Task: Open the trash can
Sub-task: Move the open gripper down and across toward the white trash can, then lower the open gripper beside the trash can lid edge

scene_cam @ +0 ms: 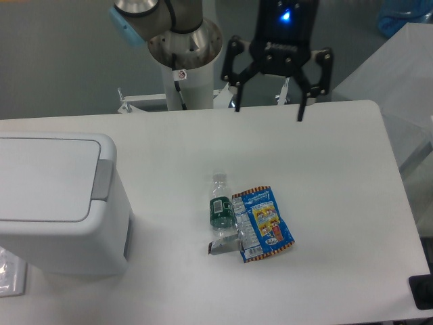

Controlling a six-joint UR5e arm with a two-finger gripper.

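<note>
The trash can [57, 203] is a large white boxy bin at the left edge of the table, its flat recessed lid lying shut with a grey hinge strip on its right side. My gripper [269, 112] hangs over the far edge of the table, well to the right of the bin and apart from it. Its two black fingers are spread wide, open, with nothing between them.
A small green-labelled bottle [220, 208] lies near the table's middle, touching a blue snack packet [265, 223] on its right. The arm's white base column [184, 71] stands behind the far edge. A pale block [399, 74] sits off the right side.
</note>
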